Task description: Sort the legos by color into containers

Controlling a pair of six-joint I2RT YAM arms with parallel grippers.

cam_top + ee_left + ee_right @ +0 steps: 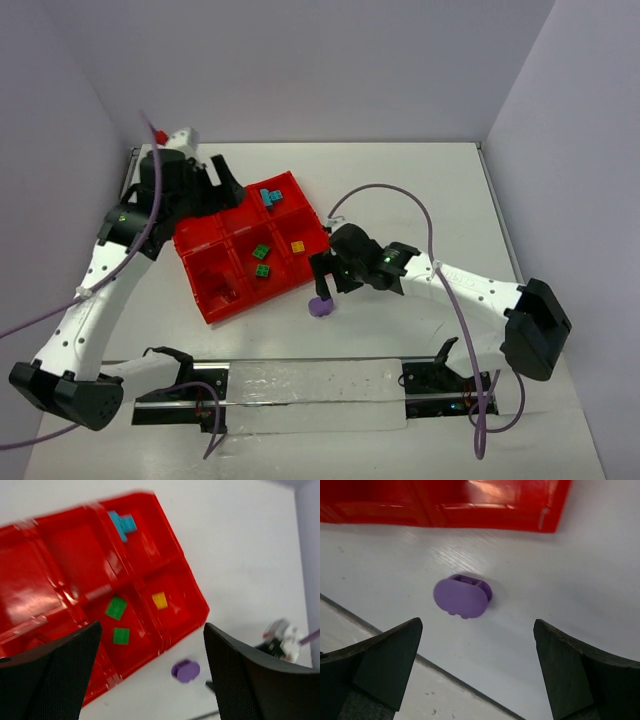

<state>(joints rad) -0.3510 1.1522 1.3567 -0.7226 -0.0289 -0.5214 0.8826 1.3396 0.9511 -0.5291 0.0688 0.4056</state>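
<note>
The red tray of containers lies left of the table's middle. Two teal legos sit in a far container, two green legos in the near middle one and a yellow lego in the one to its right. A rounded purple lego rests on the table just off the tray's near right corner. My right gripper hovers open over it, the purple lego lying just beyond its fingertips. My left gripper is open above the tray's far left, with nothing between its fingers.
A metal rail with a clear strip runs along the near edge. Walls close the table at the back and both sides. A purple cable loops over the right arm. The tray fills the left wrist view's left side.
</note>
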